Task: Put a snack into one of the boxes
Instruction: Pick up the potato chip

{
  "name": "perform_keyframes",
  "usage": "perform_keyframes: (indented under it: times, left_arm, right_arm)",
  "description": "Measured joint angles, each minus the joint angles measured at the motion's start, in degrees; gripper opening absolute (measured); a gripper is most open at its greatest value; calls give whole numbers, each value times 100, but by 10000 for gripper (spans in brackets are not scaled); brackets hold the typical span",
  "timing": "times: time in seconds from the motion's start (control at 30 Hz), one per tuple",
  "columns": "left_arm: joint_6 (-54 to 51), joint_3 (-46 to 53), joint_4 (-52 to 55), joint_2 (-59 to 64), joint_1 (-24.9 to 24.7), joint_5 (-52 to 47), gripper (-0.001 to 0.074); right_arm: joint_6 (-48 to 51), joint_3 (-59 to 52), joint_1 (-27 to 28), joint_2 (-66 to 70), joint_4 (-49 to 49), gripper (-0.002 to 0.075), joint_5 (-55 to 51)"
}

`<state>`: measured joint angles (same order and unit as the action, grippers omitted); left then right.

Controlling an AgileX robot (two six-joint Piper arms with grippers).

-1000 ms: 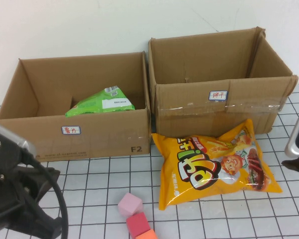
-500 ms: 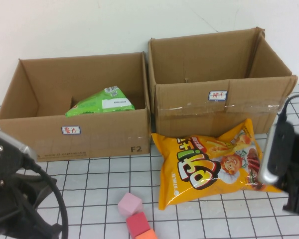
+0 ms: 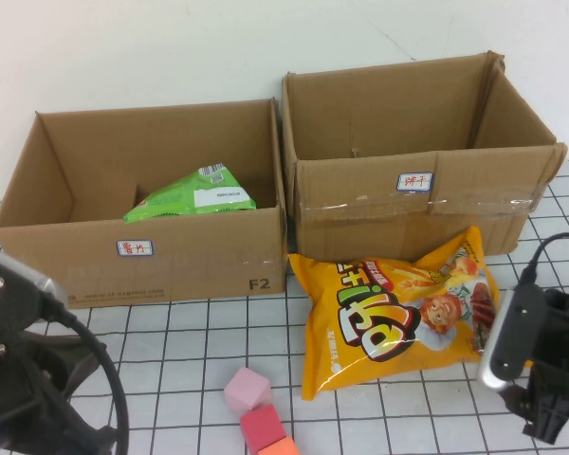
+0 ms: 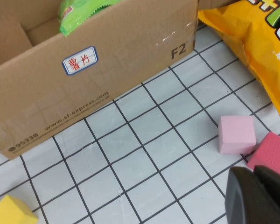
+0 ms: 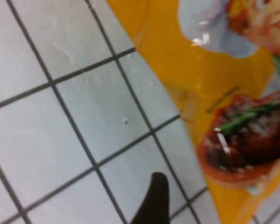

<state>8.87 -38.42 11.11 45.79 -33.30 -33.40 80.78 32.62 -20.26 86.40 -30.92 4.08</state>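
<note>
Snack bag, orange-yellow (image 3: 403,311): glossy, printed with fries and a cartoon face; lies flat on the gridded counter (image 3: 190,341), just before the right box.
Left box (image 3: 142,256): open cardboard, red-lettered label, holding a tilted green snack bag (image 3: 192,193).
Right box (image 3: 408,204): open cardboard, labelled, taped front.

Green snack bag (image 3: 193,192) is partly hidden behind the left box (image 3: 142,256) front wall. Orange snack bag (image 3: 408,308) corner is covered by the right gripper (image 3: 550,427). Left gripper (image 4: 259,198) is cut off at frame edge. Left box label reads 薯片.
</note>
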Motion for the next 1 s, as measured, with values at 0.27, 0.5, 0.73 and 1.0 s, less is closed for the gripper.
perform_keyframes:
  times: [0.27, 0.5, 0.73, 1.0]
  left_arm:
    - [0, 0, 20, 0, 0, 35, -1]
    - [12, 0, 32, 0, 0, 35, -1]
    - [84, 0, 32, 0, 0, -122, -1]
    - [101, 0, 32, 0, 0, -177, -1]
  right_arm:
    - [-160, 378, 0, 827, -81, 659, 194]
    - [-188, 710, -9, 1320, -665, 657, 487]
    - [-202, 803, -33, 1462, -1194, 458, 599]
    - [-170, 803, -43, 1443, -1221, 87, 394]
